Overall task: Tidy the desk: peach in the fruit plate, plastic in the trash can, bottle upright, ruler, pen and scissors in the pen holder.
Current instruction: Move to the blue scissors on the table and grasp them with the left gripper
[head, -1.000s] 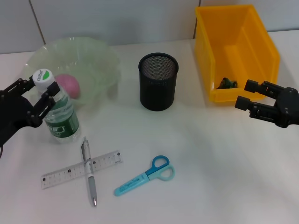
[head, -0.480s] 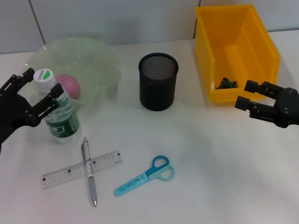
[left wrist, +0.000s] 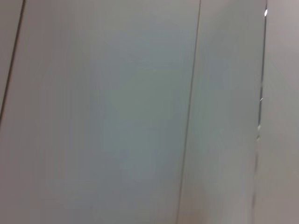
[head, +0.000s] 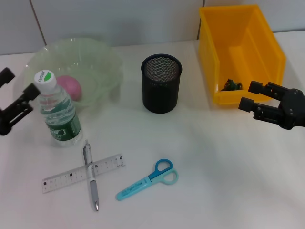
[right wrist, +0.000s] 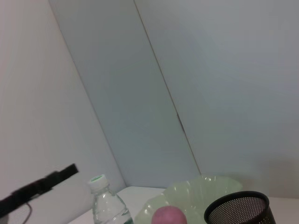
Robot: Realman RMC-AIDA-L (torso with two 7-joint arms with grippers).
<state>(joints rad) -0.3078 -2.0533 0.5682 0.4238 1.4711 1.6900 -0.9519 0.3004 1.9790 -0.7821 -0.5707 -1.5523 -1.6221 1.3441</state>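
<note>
No legible text on bottle point(head: 58, 114) label or ruler point(head: 83, 172)

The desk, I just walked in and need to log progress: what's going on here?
A two-armed robot is tidying. The left gripper, fingers open, sits just left of the upright water bottle, not touching it. The peach lies in the fruit plate and the plastic in the yellow bin. The ruler, pen and scissors lie outside the pen holder. The right gripper hovers open by the bin.
</note>
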